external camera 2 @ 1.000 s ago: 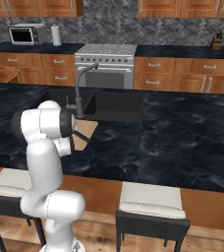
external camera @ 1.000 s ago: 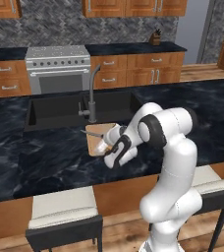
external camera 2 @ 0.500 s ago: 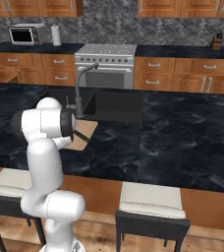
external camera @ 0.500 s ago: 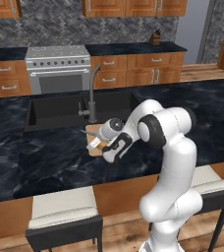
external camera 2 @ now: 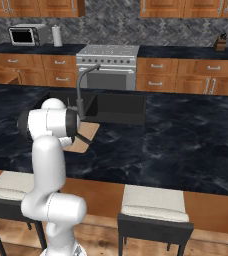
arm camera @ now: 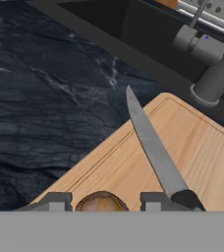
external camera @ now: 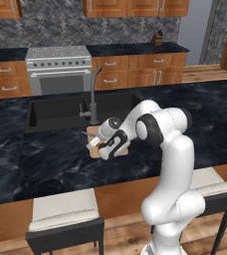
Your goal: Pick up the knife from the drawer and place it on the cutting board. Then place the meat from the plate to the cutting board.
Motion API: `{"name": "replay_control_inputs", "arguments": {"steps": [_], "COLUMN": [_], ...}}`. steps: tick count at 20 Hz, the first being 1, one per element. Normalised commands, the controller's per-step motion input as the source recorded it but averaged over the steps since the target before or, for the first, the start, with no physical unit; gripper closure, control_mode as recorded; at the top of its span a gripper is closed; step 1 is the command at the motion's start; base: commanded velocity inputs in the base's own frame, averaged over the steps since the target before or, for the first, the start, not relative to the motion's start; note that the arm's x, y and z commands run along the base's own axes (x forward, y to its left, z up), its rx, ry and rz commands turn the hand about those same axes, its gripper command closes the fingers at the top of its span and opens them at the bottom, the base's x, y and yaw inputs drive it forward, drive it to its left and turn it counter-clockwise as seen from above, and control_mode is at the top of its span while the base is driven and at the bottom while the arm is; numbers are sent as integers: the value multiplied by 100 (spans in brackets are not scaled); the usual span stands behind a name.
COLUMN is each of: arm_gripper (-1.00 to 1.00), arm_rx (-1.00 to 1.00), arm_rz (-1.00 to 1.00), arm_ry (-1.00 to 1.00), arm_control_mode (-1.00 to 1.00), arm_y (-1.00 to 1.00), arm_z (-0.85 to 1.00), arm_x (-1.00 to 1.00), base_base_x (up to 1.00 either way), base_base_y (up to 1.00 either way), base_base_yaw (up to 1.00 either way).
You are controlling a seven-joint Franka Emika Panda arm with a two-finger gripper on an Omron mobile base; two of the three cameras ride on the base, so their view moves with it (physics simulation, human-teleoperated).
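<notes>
The light wooden cutting board (arm camera: 202, 147) lies on the dark marble island counter, just in front of the faucet. On it rests the knife (arm camera: 151, 142), its grey blade pointing away from the hand and its dark handle near my right fingertip. My gripper (arm camera: 105, 202) hovers low over the board's near part, open around the meat (arm camera: 101, 203), a brown-golden lump between the fingertips. The left base view has the gripper (external camera: 98, 144) over the board (external camera: 123, 151). A corner of the board (external camera 2: 86, 132) pokes out beside the arm in the right base view. The plate and the drawer are out of view.
A black sink (external camera: 56, 112) with a grey faucet (external camera: 93, 94) sits right behind the board. Two stools (external camera: 63, 209) stand along the island's near edge. A steel stove (external camera: 60, 69) and a microwave (external camera 2: 28, 35) stand at the back wall.
The hand has shifted a little to the left over the board. The knife has not moved.
</notes>
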Motion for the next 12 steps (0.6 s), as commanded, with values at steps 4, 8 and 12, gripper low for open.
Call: {"name": "replay_control_inputs", "arguments": {"steps": [4, 8, 12], "arm_gripper": [100, 100, 100], "arm_rx": [0, 0, 0], "arm_rz": [0, 0, 0], "arm_ry": [13, 17, 13], "arm_control_mode": [-100, -100, -100], "arm_y": [-2, 0, -7], "arm_z": [0, -3, -11], "arm_x": [42, 39, 31], "base_base_x": [0, 0, 0], "base_base_y": [0, 0, 0], "base_base_yaw": [0, 0, 0]}}
